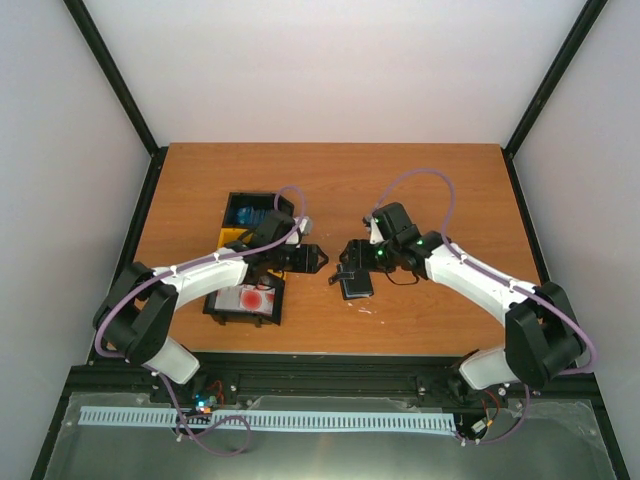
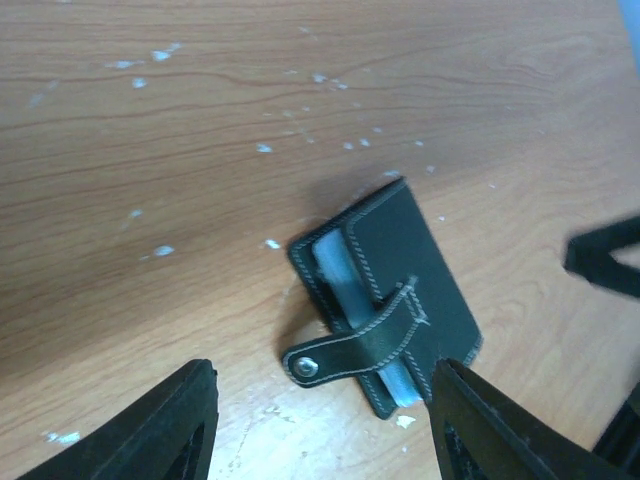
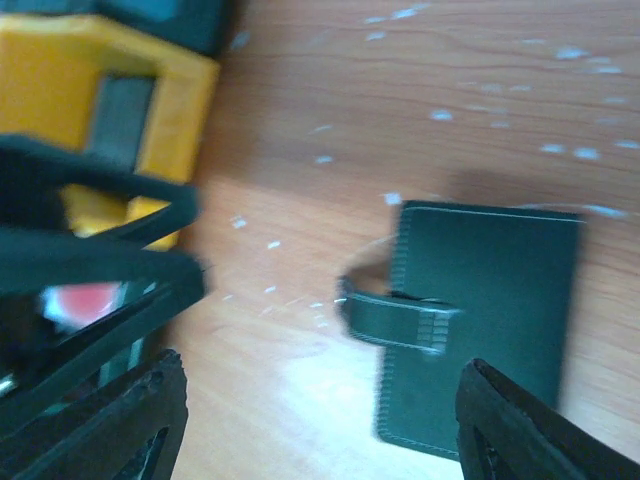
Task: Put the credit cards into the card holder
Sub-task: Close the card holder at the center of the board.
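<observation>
Card holder [image 2: 400, 290] lies folded on the wooden table [image 2: 150, 150] beneath the left gripper [image 2: 322, 372] and right gripper [image 3: 322, 362], both spread wide and empty, with a red-blotched card [image 1: 258, 297] in the black bin [image 1: 245, 319] to the left.

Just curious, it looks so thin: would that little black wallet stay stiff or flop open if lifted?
Likely flops open: the card holder has its snap tab unfastened. The pale card inside may stiffen it slightly, or slip out. Lying flat, it shouldn't roll.
</observation>
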`<move>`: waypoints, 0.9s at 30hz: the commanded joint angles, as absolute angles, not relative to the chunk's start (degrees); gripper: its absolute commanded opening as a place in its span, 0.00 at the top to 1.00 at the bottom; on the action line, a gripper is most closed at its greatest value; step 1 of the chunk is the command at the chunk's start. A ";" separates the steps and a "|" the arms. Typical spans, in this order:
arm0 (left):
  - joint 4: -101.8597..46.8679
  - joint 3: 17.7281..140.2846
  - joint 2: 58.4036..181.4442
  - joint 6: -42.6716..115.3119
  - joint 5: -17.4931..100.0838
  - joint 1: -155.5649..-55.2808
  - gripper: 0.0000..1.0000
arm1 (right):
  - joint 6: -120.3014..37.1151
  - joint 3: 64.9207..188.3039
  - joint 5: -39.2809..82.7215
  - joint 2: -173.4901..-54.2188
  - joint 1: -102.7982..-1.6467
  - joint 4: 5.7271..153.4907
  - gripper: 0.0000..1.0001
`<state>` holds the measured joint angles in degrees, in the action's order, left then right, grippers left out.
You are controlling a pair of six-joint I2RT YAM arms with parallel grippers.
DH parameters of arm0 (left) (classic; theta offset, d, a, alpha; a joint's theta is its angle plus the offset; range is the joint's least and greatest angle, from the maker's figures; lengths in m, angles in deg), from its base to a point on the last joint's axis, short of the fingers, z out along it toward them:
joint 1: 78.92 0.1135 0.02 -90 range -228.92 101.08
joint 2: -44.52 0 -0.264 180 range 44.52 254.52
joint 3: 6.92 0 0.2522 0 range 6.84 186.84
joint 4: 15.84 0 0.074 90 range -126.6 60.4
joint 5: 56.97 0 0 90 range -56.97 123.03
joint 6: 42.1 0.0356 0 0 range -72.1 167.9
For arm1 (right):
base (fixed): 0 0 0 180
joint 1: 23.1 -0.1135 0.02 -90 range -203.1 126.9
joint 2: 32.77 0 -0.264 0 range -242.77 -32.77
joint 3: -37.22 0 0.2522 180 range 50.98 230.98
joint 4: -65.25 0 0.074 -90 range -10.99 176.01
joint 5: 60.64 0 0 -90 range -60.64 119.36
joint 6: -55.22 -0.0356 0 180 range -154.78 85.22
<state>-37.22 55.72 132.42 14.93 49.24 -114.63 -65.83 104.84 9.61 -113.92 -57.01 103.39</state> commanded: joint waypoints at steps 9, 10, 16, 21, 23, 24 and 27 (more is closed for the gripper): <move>-42.65 63.28 142.43 21.45 49.98 -118.39 0.44 | -66.84 103.03 16.22 -122.65 -52.96 109.76 0.28; -43.02 63.38 143.16 20.95 49.41 -118.39 0.47 | -67.01 102.62 15.73 -122.90 -52.71 108.94 0.28; -41.27 62.54 145.36 22.41 52.86 -118.39 0.55 | -65.18 101.03 8.60 -126.47 -51.66 105.15 0.30; -42.70 63.45 148.83 23.09 53.24 -118.45 0.66 | -63.98 100.18 5.93 -128.53 -51.11 103.48 0.39; -42.94 63.29 149.33 23.24 53.16 -118.56 0.69 | -63.95 99.28 4.44 -128.86 -50.83 101.78 0.42; -43.04 63.20 149.57 23.41 53.16 -118.55 0.70 | -63.96 98.83 3.53 -129.02 -50.68 100.79 0.43; -43.93 63.45 150.95 24.00 52.95 -118.72 0.75 | -64.03 97.21 -0.36 -129.28 -50.37 96.80 0.43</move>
